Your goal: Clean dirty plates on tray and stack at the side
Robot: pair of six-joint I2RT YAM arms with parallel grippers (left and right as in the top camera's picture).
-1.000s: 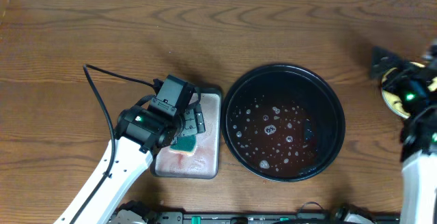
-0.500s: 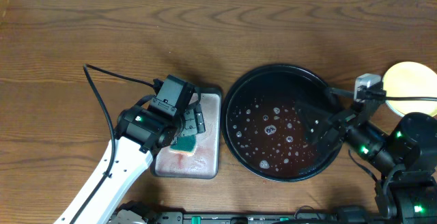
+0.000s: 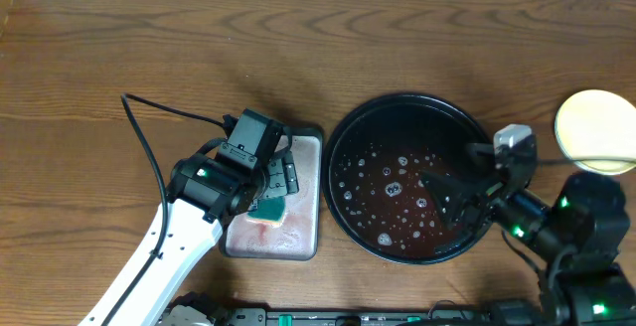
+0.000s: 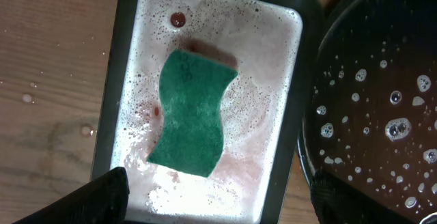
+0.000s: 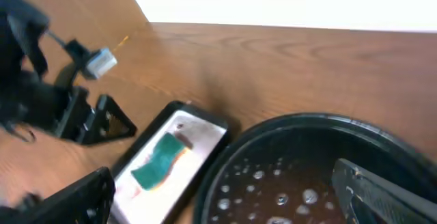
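The black tray holds only droplets and suds, no plates. It also shows in the left wrist view and the right wrist view. A pale yellow plate lies on the bare wood at the far right edge; no mint-white plates show. My right gripper is open and empty over the right part of the tray; in its wrist view the jaws are wide apart. My left gripper is open and empty above the teal sponge, which lies apart from the fingers.
The small grey rectangular tray with foam and reddish water sits just left of the black tray; its rim shows in the left wrist view. A black cable loops over the wood at the left.
My right arm has swung from the far right, by the yellow plate, leftward to over the black tray's right side, leaving the plate uncovered. The left arm has not moved.
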